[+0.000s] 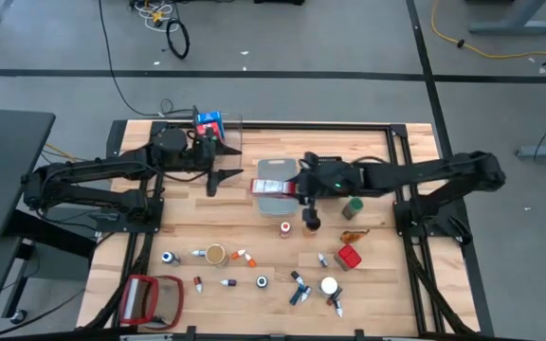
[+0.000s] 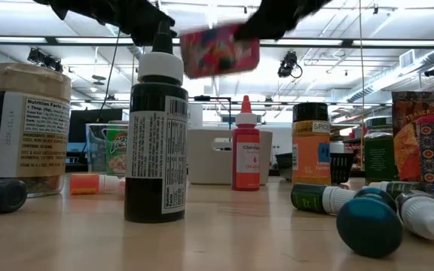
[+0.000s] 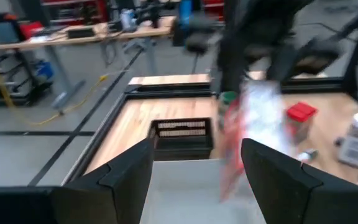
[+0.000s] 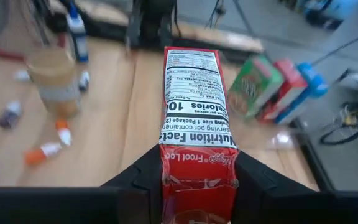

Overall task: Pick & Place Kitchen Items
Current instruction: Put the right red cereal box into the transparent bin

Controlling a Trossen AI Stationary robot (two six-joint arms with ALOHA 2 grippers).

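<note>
Right tool [image 4: 197, 180] around red carton [image 4: 196, 112]

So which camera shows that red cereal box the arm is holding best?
The right wrist view: the red Froot Loops carton fills it, label readable, clamped in the right gripper. The high view shows a red sliver, the low view a blurred box, the left wrist view a smear.

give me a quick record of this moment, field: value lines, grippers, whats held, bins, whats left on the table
right gripper: shut on the red carton, raised above the grey bin
left gripper: open, empty, near the clear bin
clear bin: holds green, red and blue cartons
left on table: small bottles, a jar, a red-capped tin on the near half
red-framed object: near left corner
</note>
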